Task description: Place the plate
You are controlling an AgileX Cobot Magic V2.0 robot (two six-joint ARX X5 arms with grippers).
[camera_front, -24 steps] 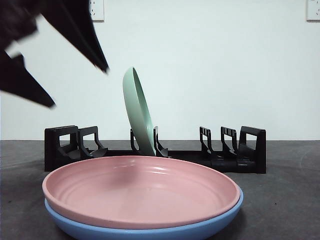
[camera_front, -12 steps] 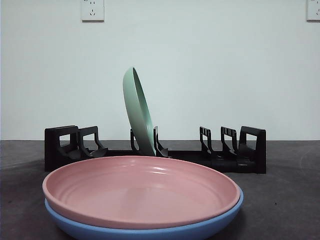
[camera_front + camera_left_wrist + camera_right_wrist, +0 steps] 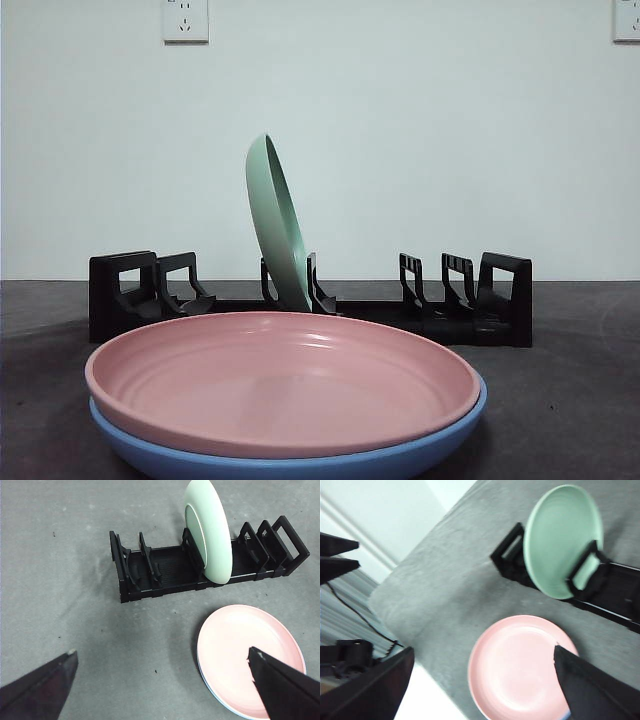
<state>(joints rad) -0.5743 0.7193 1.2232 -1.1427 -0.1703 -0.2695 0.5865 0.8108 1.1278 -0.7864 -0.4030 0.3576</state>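
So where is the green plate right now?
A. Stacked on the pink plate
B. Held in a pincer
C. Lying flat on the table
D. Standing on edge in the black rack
D: the green plate stands on edge, leaning a little, in a slot of the black rack. The pink plate lies apart in front, on a blue plate, and both pincers are open and hold nothing.

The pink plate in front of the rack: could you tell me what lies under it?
Under the pink plate is a blue plate; only its rim shows around the lower edge. The rest is covered, so its inside, and anything between the two, cannot be seen.
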